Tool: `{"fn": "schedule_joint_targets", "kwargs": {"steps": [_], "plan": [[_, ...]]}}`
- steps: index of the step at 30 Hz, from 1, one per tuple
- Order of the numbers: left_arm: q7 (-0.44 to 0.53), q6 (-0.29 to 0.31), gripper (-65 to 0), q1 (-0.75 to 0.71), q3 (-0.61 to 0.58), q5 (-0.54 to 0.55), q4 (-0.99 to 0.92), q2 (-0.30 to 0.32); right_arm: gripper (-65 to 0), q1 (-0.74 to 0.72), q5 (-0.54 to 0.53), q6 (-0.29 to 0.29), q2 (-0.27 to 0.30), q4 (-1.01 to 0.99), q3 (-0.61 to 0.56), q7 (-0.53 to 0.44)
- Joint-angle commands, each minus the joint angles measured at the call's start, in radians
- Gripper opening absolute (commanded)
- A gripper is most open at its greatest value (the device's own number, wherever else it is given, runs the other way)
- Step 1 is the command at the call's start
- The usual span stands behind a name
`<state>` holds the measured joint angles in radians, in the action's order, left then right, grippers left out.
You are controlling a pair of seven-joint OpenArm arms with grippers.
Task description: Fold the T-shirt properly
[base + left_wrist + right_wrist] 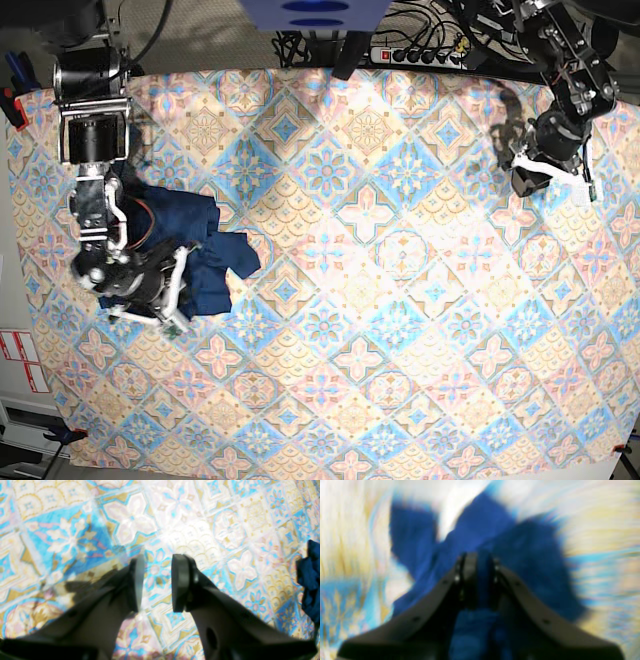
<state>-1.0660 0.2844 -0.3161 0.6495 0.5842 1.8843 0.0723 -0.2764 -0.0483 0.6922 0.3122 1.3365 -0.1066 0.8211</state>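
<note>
Between the right fingers [470, 577]: T-shirt [480, 530] fabric.

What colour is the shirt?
Plain dark navy blue shirt, no print; base view shows it best.

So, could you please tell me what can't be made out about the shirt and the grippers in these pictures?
- Right wrist view: motion blur smears the T-shirt; the right gripper is shut on a fold, but which part is unclear.
- Base view: the right arm covers part of the bunched T-shirt, so sleeves and collar cannot be told apart.
- Left wrist view: the frame's right edge cuts off the T-shirt; the open left gripper is empty.
</note>
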Motion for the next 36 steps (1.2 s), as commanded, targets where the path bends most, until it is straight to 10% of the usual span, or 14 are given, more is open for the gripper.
{"fn": "schedule_joint_targets", "kwargs": {"steps": [1, 13, 36], "plan": [[0.016, 0.005, -47.8, 0.004, 0.002, 0.013, 0.019, 0.011, -56.8, 0.026, -0.003, 0.006, -0.008, 0.073, 0.032, 0.022], [0.017, 0.006, -47.8, -0.154, -0.078, 0.015, 0.082, 0.077, -58.6, 0.426, -0.003, 0.006, -0.094, 0.529, 0.356, 0.162], [0.025, 0.006, -64.3, -0.59, -0.09, 0.015, 0.133, 0.103, -62.4, 1.066, -0.135, 0.006, -0.178, 0.593, 0.747, 0.157]]}}
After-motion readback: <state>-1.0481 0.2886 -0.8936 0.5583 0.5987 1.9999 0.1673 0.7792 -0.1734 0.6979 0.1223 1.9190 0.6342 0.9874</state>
